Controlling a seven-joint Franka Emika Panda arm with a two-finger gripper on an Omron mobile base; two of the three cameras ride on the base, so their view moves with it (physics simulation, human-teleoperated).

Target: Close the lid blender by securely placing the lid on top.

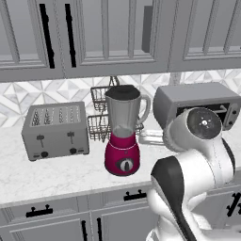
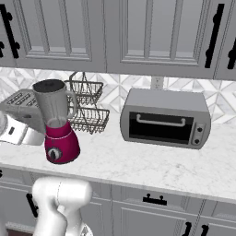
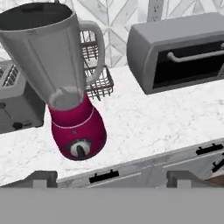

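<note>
Ahead of the claw (image 3: 112, 179), spread and empty, the blender (image 3: 65, 83) stands upper-left, lid (image 1: 124, 92) on.

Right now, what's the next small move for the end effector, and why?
Probably lift the open end effector a little to look down on the blender. A dark disc, likely the lid, already fills the jar's mouth, and the end effector holds nothing, so checking its seating seems wiser than reaching.
</note>
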